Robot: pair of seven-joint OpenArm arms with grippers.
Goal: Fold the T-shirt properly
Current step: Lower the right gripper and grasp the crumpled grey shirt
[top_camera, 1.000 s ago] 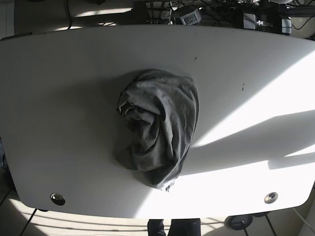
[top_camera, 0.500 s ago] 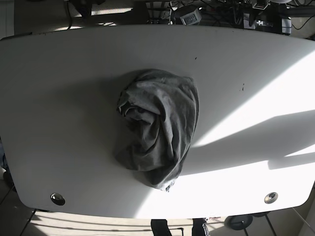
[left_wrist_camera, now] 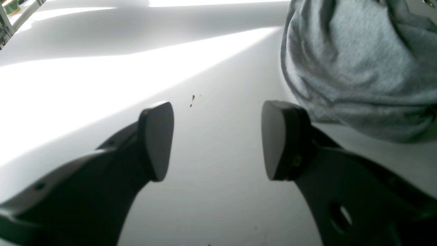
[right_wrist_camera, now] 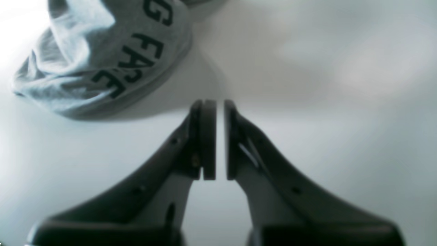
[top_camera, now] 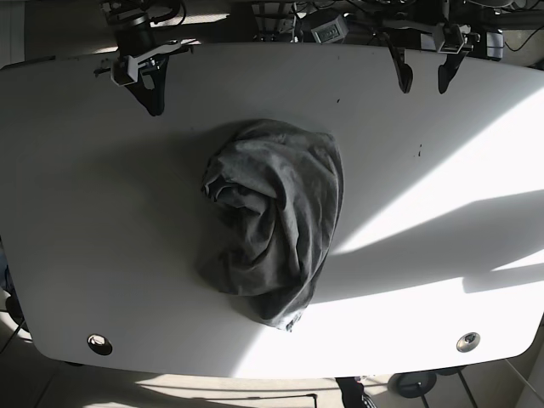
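A grey T-shirt [top_camera: 274, 219] lies crumpled in a heap at the middle of the white table [top_camera: 102, 212]. In the right wrist view it [right_wrist_camera: 102, 58] shows black letters and lies ahead to the left. In the left wrist view it [left_wrist_camera: 355, 61] lies ahead to the right. My left gripper [top_camera: 422, 85] is at the table's far edge on the right, open and empty; its jaws stand wide apart in the left wrist view [left_wrist_camera: 217, 140]. My right gripper [top_camera: 153, 104] is at the far edge on the left, shut and empty, with a thin slit between its pads [right_wrist_camera: 220, 136].
Two round metal fittings sit near the table's front edge, one at the left [top_camera: 99, 344] and one at the right [top_camera: 467, 342]. A small dark mark [top_camera: 419, 151] is on the table right of the shirt. Cables and equipment [top_camera: 327, 25] stand behind the far edge.
Both grippers have come into the base view at the table's far edge; earlier neither showed. The shirt has not moved.
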